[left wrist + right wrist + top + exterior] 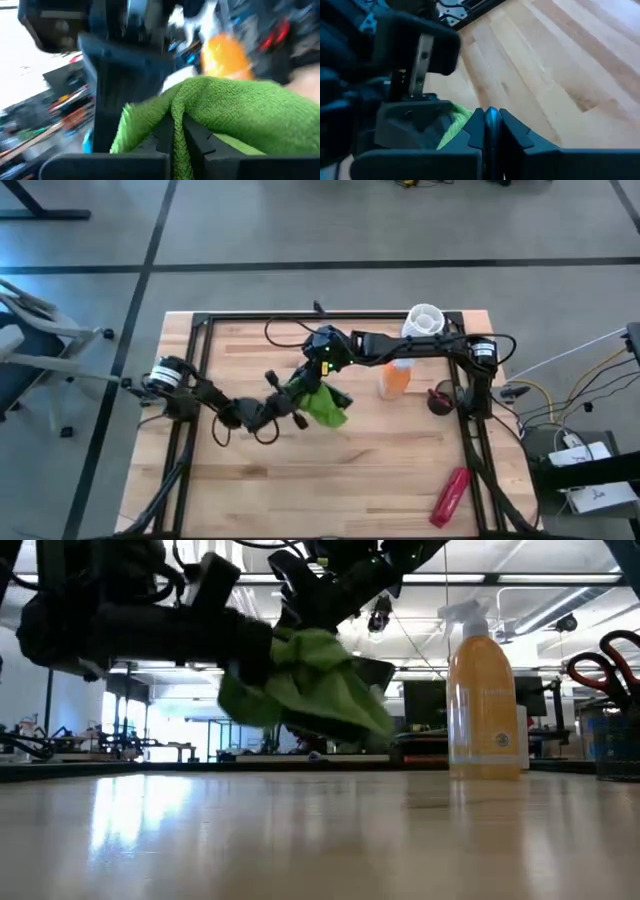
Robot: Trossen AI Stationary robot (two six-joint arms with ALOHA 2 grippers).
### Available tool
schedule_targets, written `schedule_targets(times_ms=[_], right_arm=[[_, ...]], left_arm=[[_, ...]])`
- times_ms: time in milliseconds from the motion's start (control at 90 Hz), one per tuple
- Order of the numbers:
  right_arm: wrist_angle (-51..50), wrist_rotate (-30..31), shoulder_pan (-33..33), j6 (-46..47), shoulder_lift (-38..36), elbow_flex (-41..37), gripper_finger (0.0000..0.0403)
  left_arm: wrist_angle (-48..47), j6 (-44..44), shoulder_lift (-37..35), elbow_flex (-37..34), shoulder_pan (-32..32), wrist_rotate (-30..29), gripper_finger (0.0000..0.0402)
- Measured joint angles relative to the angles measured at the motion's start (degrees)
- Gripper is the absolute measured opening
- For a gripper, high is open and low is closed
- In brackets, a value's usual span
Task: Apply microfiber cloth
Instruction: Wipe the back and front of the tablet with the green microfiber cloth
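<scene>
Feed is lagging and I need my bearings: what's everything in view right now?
microfiber cloth: one, lime green, lifted off the table, mid-table
spray bottle: one, orange, right of the cloth
cup: one, white, beyond the bottle
scissors: one, red handles, right edge
flat object: one, red, high view's lower right
table: one, light wood
left gripper: fingers shut on the cloth
right gripper: fingers shut, above the cloth

Two dark jointed arms (silver-capped base joints), black looping cables.
</scene>
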Motion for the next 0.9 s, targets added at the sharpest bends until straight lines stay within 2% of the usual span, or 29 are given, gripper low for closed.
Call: schedule_targets(times_ms=[89,233,378,444,500,700,900], right_arm=[[0.0,-0.4,0.1,0.0,0.0,0.0,0.0008],[-1.5,-0.2,0.1,-0.5,0.0,-0.2,0.0008],[-4.4,0.3,0.0,-1.9,0.0,-0.3,0.0008],[-4.9,0.1,0.1,-1.9,0.0,-0.3,0.0008],[-5.7,-0.2,0.2,-2.0,0.0,-0.3,0.0008],[-6.7,-4.0,0.1,0.2,-0.1,-0.3,0.0008],[-6.9,-10.0,-1.2,3.2,-0.5,0.1,0.0008]], left_arm=[[-3.9,-2.5,0.1,2.2,0.9,5.0,0.0],[-7.5,-4.4,5.0,8.0,0.9,7.8,0.0],[-3.7,-2.0,12.5,13.8,-0.2,3.9,0.0],[1.0,1.1,15.6,15.1,-0.8,2.5,0.0],[1.5,2.6,17.4,15.9,-1.3,2.1,0.0],[1.5,5.2,19.0,18.0,-2.4,1.2,0.0],[1.5,11.9,17.0,18.0,-3.7,1.4,0.0]])
